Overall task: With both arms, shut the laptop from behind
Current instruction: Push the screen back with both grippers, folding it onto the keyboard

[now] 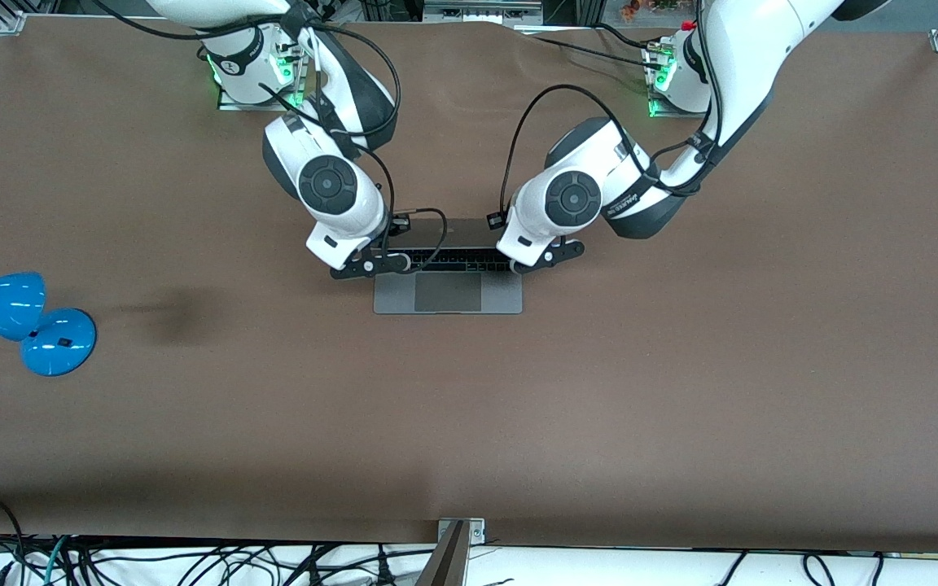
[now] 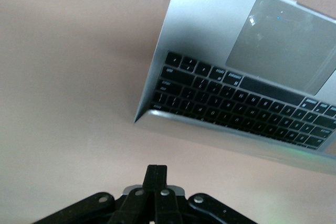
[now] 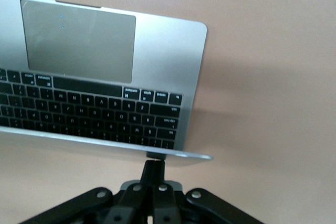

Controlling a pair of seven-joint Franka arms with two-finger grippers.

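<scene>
While the laptop (image 1: 448, 291) lies mid-worktop (image 1: 681, 391) part-open, left gripper (image 2: 156, 174) and right gripper (image 3: 154, 167), jaws shut and empty, meet its lid edge; next, an even joint push down.

front view: high across the table (image 1: 192, 423), looking steeply down and facing the arm bases along its top edge; far enough off to take in the whole table, with the lamp (image 1: 21, 321) at the right arm's end.
left wrist view: on the left arm's wrist, looking down past its gripper (image 2: 156, 174); close over the laptop (image 2: 210, 30).
right wrist view: on the right arm's wrist, looking down past its gripper (image 3: 154, 167); close over the laptop's other end.
shared: all three show the laptop's keyboard and trackpad on the brown table; both wrist views overlap at the trackpad.
</scene>
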